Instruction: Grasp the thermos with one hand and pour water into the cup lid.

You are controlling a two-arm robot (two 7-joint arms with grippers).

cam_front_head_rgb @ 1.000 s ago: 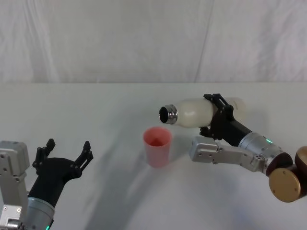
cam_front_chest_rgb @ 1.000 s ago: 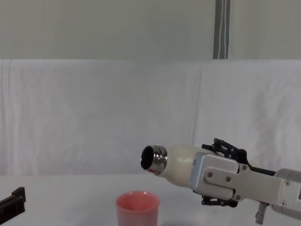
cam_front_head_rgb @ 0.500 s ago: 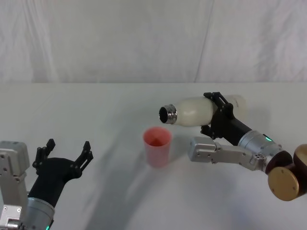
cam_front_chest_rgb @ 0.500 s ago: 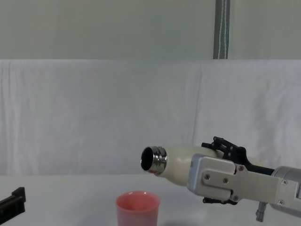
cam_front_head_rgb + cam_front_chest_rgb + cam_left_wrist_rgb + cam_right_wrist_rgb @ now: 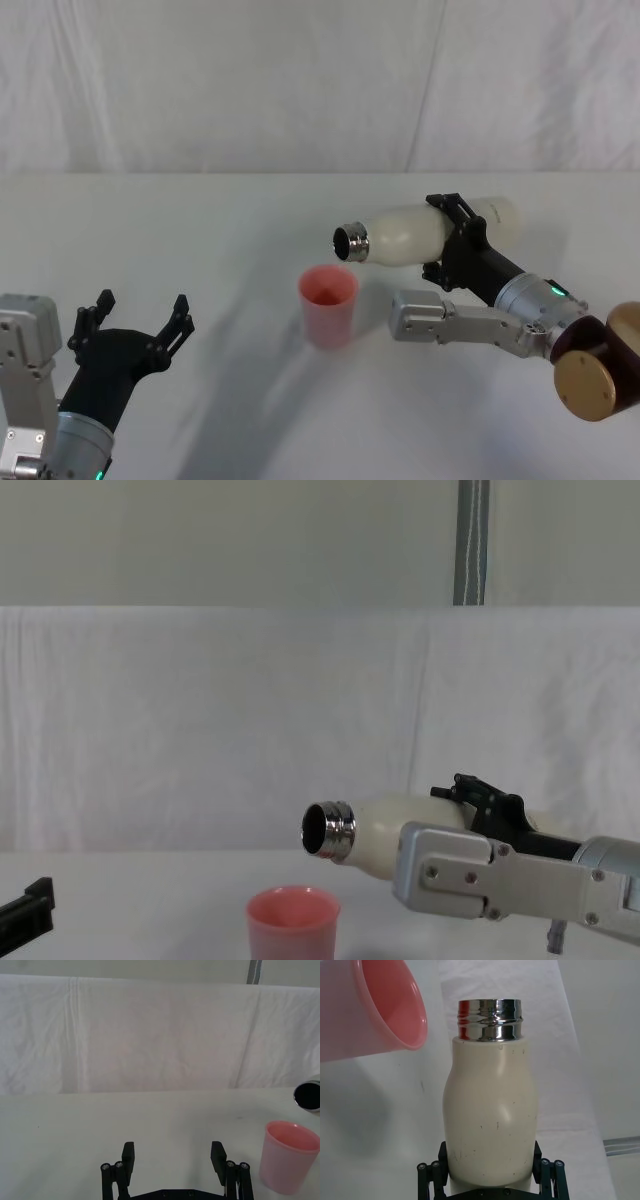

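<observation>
A: Largest item?
B: Bench (image 5: 200, 220), white-covered, white cloth hung behind it.

A: Next?
B: Thermos (image 5: 420, 232), cream-white, lying nearly level in the air above the bench, steel neck pointing toward the robot's left. Mouth sits just above and beside the cup lid's rim, not touching. Right gripper (image 5: 455, 240) has its jaws clamped around the thermos body; in the right wrist view the black fingers (image 5: 431, 1172) press both sides of it.

A: Then?
B: Left gripper (image 5: 135, 318), low at the robot's left, jaws spread apart, holding nothing, well apart from the cup.

A: Smallest?
B: Cup lid (image 5: 328, 305), pink, upright on the bench near the centre.
</observation>
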